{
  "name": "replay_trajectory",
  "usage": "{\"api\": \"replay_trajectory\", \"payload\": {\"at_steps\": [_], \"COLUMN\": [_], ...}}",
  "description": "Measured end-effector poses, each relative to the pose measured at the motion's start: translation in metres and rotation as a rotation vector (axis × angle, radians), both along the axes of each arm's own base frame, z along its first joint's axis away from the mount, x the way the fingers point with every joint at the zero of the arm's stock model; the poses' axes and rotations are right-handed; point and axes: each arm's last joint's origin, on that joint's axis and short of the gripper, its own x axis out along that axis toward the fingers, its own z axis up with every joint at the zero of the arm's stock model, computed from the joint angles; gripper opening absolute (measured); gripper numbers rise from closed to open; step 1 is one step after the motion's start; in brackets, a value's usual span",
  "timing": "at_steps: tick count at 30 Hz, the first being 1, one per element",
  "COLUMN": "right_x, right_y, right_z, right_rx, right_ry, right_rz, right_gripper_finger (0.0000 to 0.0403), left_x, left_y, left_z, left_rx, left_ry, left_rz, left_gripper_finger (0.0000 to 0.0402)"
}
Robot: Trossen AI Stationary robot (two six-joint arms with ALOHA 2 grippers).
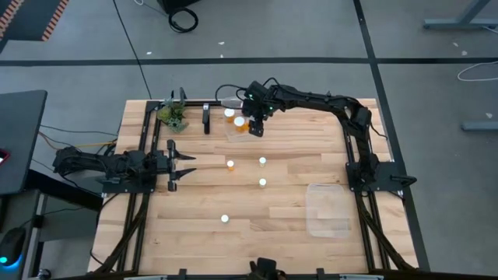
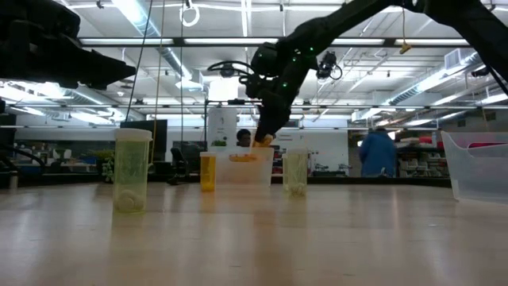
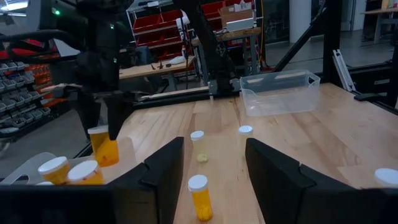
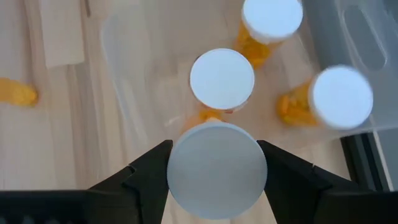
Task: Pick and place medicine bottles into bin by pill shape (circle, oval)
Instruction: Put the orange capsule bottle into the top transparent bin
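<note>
A: Where is the right arm seen?

B: It is stretched from its base at the right edge of the table (image 1: 311,249) across to the far middle. It is bent at the elbow, and the wrist is pointed down. The right gripper (image 1: 255,128) is held over a clear bin (image 1: 233,132) at the far side.

A: Are its fingers together or apart?

B: They are clamped on a medicine bottle (image 4: 216,170). In the right wrist view the white cap is squeezed between the two dark fingers. In the low view the held bottle is seen just above the bin.

A: What is seen under it?

B: Three capped bottles (image 4: 222,81) are stood in the bin, close together.

A: And the left arm?

B: It is folded low at the left edge of the table. The left gripper (image 1: 180,165) is pointed toward the middle and nothing is held. In the high view the fingers are seen spread, with a gap between them.

A: Where are the other bottles?

B: Four loose bottles (image 1: 230,164) are stood on the wood, well apart from each other. A second clear bin (image 1: 327,208) is set near the right edge. A small green plant (image 1: 173,115) is placed at the far left corner.
</note>
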Motion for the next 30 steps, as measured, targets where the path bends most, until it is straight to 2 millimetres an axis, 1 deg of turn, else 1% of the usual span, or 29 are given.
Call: {"api": "replay_trajectory", "payload": {"at_steps": [5, 11, 18, 23, 27, 30], "right_x": [0.001, 0.004, 0.001, 0.001, 0.001, 0.001], "right_y": [0.0, -0.002, 0.0, -0.005, -0.009, -0.013], "right_z": [-0.001, 0.001, 0.001, 0.019, 0.039, 0.058], "right_rx": [0.001, -0.019, 0.012, 0.008, -0.026, -0.077], "right_ry": [-0.013, -0.059, -0.017, -0.022, -0.043, -0.07], "right_rz": [0.009, 0.021, 0.01, -0.022, -0.044, -0.066], "right_gripper_finger": [0.0232, 0.0232, 0.0232, 0.0232, 0.0232, 0.0232], "left_x": [0.0, 0.0, 0.0, 0.0, 0.0, 0.0], "left_y": [0.0, 0.0, 0.0, 0.0, 0.0, 0.0], "left_z": [0.0, 0.0, 0.0, 0.0, 0.0, 0.0], "left_rx": [0.0, 0.0, 0.0, 0.0, 0.0, 0.0], "left_ry": [0.0, 0.0, 0.0, 0.0, 0.0, 0.0], "left_rz": [0.0, 0.0, 0.0, 0.0, 0.0, 0.0], "left_gripper_finger": [0.0177, 0.0181, 0.0181, 0.0177, 0.0179, 0.0181]}}
